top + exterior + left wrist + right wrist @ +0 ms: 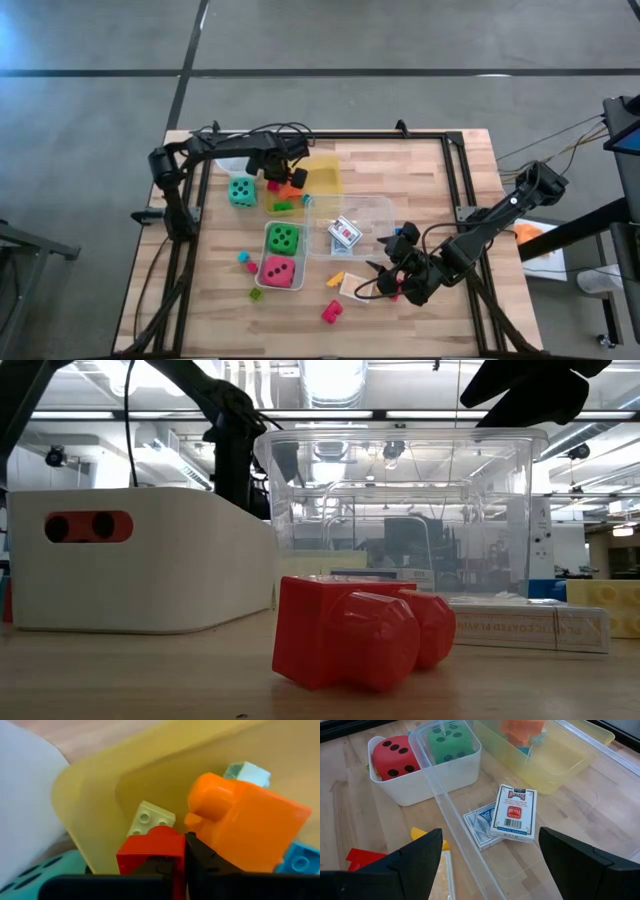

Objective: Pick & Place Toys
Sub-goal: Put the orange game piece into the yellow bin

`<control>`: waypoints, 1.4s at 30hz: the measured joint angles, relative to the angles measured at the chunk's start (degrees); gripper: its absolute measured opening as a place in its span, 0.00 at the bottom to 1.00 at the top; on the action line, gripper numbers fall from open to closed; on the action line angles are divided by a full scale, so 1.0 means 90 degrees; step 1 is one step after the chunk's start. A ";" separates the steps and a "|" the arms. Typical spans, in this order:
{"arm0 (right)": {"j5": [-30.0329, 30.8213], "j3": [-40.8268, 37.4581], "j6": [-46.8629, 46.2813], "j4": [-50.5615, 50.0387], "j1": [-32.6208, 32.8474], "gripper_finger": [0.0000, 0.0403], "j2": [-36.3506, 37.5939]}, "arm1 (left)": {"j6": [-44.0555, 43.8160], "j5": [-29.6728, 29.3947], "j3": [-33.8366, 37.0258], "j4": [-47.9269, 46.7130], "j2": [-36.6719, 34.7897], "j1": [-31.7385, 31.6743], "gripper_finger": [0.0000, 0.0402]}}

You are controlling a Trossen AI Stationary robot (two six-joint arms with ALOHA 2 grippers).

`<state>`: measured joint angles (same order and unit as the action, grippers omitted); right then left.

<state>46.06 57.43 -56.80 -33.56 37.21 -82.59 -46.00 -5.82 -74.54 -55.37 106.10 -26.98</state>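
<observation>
My left gripper [283,178] points down over the left corner of the yellow tray [325,178], shut on a small red block [150,842]. Beside it in the tray lie a big orange block [245,830] and a pale block [150,817]. A teal die [241,190] sits on the table just left of the tray. My right gripper [392,262] hangs open above the near edge of the clear box [372,212], touching nothing. Two card packs [512,812] lie flat in that box. A green die [283,237] and a red die [278,270] sit in a white tray [268,252]. My left gripper holds the red block by a thin side wall [180,870], with one finger seemingly inside the block's hollow and the other outside. The fingers come from above, pointing down. The block sits low in the tray next to the orange block; whether it rests on the tray floor I cannot tell.
Loose toys lie on the near part of the wooden table: a red block [331,312], an orange-yellow piece [335,278], a card [355,288], a green block [283,207] and small blue, red and green bits [248,262]. A black frame [455,180] edges the table.
</observation>
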 joint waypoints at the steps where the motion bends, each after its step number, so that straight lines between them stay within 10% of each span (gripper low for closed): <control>1: 0.0000 0.0000 0.0000 0.0000 0.0002 0.81 0.0000 | 0.0002 0.0052 0.0000 0.0002 0.0000 0.0003 0.07; 32: 0.0000 0.0000 0.0000 0.0000 0.0000 0.81 0.0000 | 0.0066 0.0548 0.0000 -0.0059 0.0000 0.0114 0.12; 42: -0.0002 0.0000 0.0000 0.0002 0.0002 0.81 0.0000 | -0.0058 0.0748 0.0000 -0.0026 0.0000 0.0129 0.46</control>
<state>46.04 57.43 -56.80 -33.54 37.23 -82.59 -46.52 0.91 -74.54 -55.61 106.10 -25.82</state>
